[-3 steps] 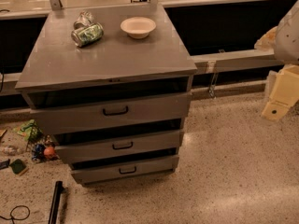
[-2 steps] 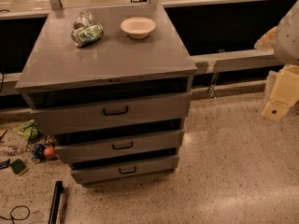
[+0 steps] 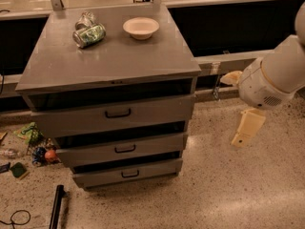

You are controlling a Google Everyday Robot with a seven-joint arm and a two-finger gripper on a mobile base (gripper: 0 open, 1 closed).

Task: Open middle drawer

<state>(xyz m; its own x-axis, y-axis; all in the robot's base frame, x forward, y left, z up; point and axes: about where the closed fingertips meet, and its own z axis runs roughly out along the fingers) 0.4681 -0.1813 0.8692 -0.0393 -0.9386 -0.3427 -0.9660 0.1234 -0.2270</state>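
The grey cabinet (image 3: 114, 61) has three stacked drawers, each with a small black handle. The middle drawer (image 3: 157, 145) sits between the taller top drawer (image 3: 157, 109) and the narrow bottom drawer (image 3: 157, 168). Its handle (image 3: 125, 149) is at the centre of its front. A dark gap shows above each drawer front. My gripper (image 3: 247, 128) hangs below the white arm (image 3: 274, 75) to the right of the cabinet. It is a little above the height of the cabinet top, well apart from it, and holds nothing.
On the cabinet top lie a crushed green can (image 3: 88, 34) and a white bowl (image 3: 141, 27). Litter (image 3: 33, 144) lies on the floor left of the cabinet, with a black bar (image 3: 57, 206) in front. A low rail (image 3: 228, 58) runs behind.
My arm has moved left and down, closer to the cabinet's right side. The drawers have not moved.
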